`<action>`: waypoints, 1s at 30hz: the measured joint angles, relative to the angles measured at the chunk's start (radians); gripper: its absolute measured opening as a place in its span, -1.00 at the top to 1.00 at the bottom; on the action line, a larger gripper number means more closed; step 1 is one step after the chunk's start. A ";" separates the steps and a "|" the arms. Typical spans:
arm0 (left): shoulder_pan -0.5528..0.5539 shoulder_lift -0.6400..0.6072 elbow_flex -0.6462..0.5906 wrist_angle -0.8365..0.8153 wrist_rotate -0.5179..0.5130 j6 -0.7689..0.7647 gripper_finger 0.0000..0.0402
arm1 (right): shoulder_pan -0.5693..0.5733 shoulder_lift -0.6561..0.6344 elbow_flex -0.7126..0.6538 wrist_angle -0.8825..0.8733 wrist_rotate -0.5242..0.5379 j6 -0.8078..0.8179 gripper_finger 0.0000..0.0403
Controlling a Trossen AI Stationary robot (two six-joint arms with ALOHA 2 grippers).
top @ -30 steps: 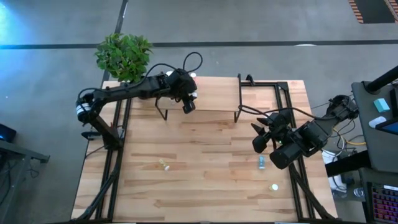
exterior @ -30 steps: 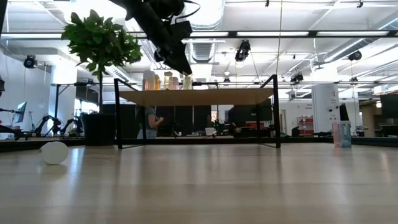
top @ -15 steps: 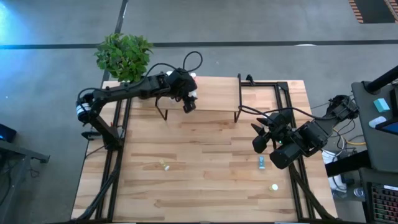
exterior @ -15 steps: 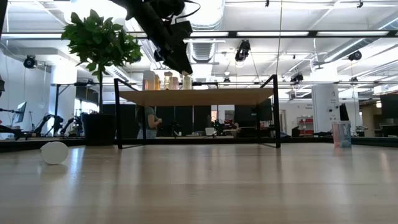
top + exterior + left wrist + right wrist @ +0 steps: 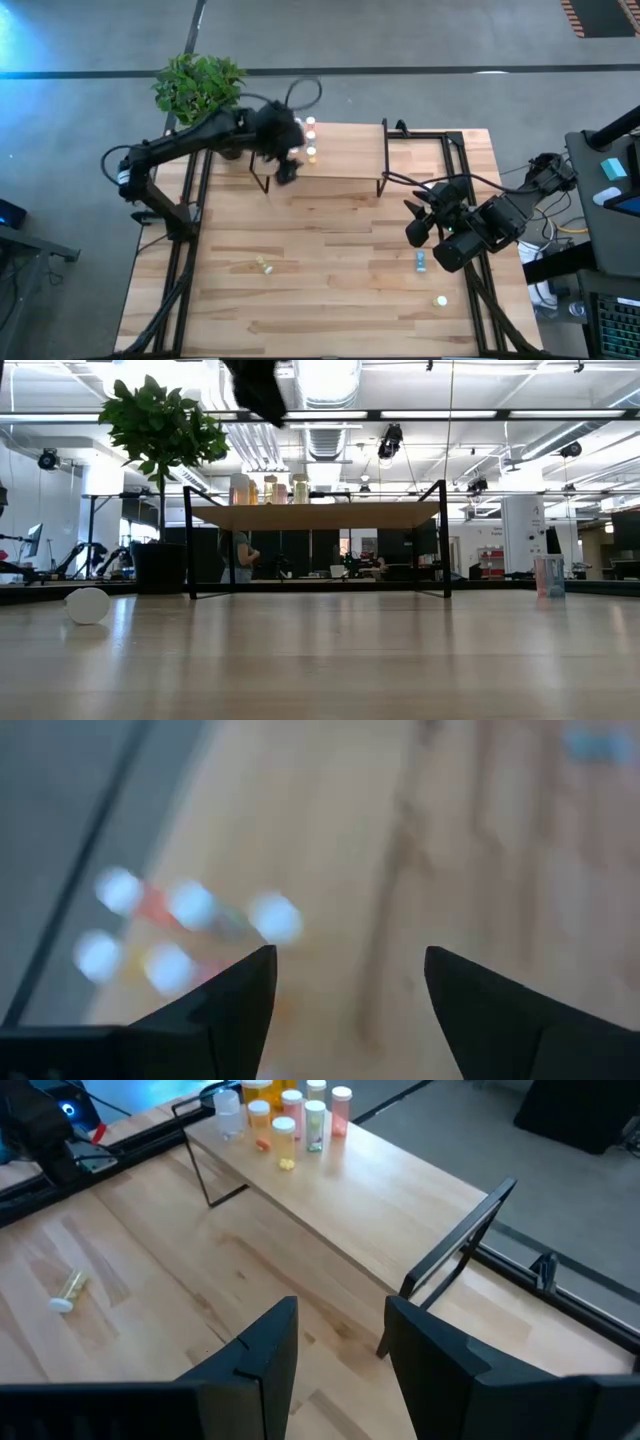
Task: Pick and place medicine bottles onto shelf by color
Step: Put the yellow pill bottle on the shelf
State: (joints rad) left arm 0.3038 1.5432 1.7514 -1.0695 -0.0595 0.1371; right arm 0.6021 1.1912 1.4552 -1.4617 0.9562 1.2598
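Note:
The shelf (image 5: 345,150) stands at the table's far side, with several medicine bottles (image 5: 311,140) upright near its left end; they also show in the low view (image 5: 270,490) and the right wrist view (image 5: 290,1120). My left gripper (image 5: 285,170) hovers open above the shelf's left end, over the blurred white caps (image 5: 190,905), holding nothing. My right gripper (image 5: 415,220) waits open at the table's right. Loose on the table are a yellowish bottle (image 5: 263,265) on its side, a blue-green one (image 5: 421,260) and a white-capped one (image 5: 440,300).
A potted plant (image 5: 198,88) stands on the table's far left corner. Black frame rails (image 5: 190,220) run along the table's left and right sides. The shelf's wire legs (image 5: 205,1175) rest on the tabletop. Bare wood lies between the shelf and the loose bottles.
My left gripper has risen away from the bottles on the shelf and drawn back toward the table's left edge. The bottle it stood over stays upright on the shelf, and the row of caps now shows from above.

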 joint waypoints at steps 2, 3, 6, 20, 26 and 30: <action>-0.062 -0.015 0.019 -0.119 0.003 -0.018 -0.18 | 0.000 0.000 -0.009 0.000 -0.013 0.001 0.29; -0.101 -0.025 0.020 -0.164 0.005 -0.044 -0.18 | 0.000 0.001 -0.015 0.001 -0.014 0.003 0.29; -0.241 -0.043 -0.003 -0.254 0.010 -0.139 -0.18 | 0.002 0.003 -0.039 0.005 -0.015 0.023 0.29; -0.667 0.008 -0.520 0.016 0.027 -0.025 -0.18 | 0.002 0.004 -0.200 0.239 -0.118 -0.004 0.29; -0.677 0.004 -0.694 0.219 0.045 -0.025 -0.18 | 0.012 0.004 -0.200 0.241 -0.179 0.011 0.29; -0.677 0.003 -0.770 0.233 0.060 -0.025 -0.18 | 0.046 0.004 -0.200 0.246 -0.185 0.034 0.29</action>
State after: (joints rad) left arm -0.3733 1.5462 0.9814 -0.8369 0.0009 0.1121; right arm 0.6482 1.1950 1.2549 -1.2161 0.7708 1.2941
